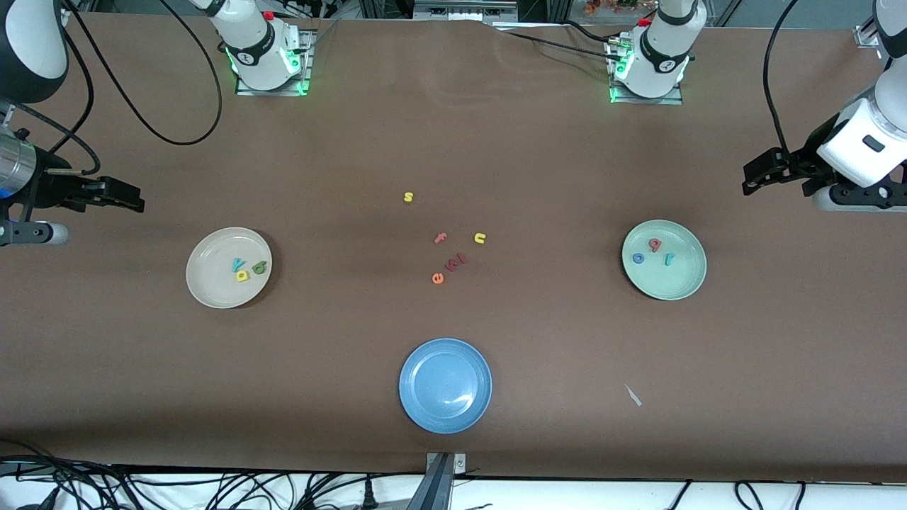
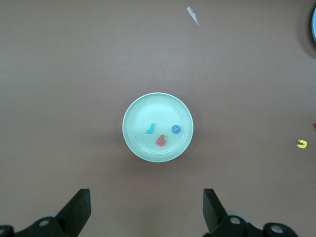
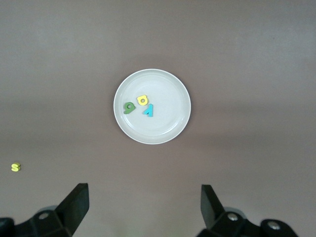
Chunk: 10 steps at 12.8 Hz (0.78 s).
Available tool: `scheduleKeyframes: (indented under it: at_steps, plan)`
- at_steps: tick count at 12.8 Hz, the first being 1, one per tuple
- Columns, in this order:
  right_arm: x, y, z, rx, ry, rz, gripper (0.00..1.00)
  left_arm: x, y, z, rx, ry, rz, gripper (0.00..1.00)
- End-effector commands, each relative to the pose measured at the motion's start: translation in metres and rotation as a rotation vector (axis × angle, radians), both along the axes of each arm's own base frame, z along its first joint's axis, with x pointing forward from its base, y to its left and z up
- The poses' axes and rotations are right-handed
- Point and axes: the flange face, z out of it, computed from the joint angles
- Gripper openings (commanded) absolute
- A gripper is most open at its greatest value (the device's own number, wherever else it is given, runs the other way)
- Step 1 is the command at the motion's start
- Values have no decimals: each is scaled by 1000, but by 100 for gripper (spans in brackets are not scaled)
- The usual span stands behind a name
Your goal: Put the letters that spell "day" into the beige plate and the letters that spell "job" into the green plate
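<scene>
Beige plate [image 1: 205,287]: d, a, y [image 1: 247,269] are being held at frame left.
Green plate [image 1: 680,283]: j, o, b [image 1: 653,253] are being held at frame right.
Progress: judged done.
Left gripper [image 2: 146,210]: being held apart, empty.
Right gripper [image 3: 144,207]: likewise apart.

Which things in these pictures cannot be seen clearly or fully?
- Blue plate: left wrist view, cut off by the picture's edge; only a sliver shows.
- Red letters beside the orange e: front view, too small to read.
- Pale scrap on the table: too small to identify.
- Right gripper and left gripper: arms cut off by the front view's sides.
</scene>
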Motion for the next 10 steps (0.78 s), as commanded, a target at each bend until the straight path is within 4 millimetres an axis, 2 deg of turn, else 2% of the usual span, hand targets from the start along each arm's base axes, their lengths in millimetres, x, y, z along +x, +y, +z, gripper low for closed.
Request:
scheduleKeyframes:
  at_steps: [1, 10]
  plan:
    - [-1, -1, 6, -12, 6, 33, 100, -1, -3, 7, -9, 10, 9, 100]
    - [0, -1, 5, -11, 6, 30, 100, 2, -1, 7, -11, 9, 7, 100]
